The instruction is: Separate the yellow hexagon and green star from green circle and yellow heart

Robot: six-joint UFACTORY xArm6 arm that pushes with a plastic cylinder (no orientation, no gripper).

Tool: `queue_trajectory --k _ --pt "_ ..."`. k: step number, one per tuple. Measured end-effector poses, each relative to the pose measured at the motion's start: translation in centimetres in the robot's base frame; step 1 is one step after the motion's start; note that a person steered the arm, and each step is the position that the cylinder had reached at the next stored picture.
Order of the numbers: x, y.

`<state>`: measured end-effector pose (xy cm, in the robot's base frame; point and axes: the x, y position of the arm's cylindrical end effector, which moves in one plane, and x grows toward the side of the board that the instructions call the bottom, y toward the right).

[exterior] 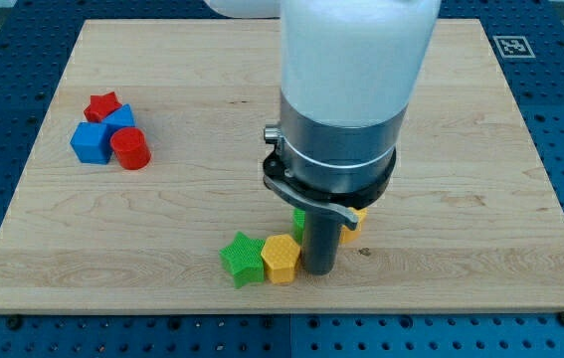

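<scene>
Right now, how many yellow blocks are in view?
2. The yellow hexagon sits near the view's bottom, beside the green star, left of my tip. Another yellow block peeks out right of the rod; more may be hidden.

Arm: upright, white housing over grey collar; dark rod descended vertically; my tip (320, 269) rested low at board's centre-bottom.

views: one camera only | position: high, in front of the wooden board (461, 149) | facing: down and across it | range: close, arm body (351, 99) fills the centre | overlap: none
</scene>
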<state>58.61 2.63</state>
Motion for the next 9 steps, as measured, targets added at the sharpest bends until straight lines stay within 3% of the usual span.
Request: queue_trajectory --k 7,9 --pt "-1.3 -2.9" --pt "0.5 -3.7"
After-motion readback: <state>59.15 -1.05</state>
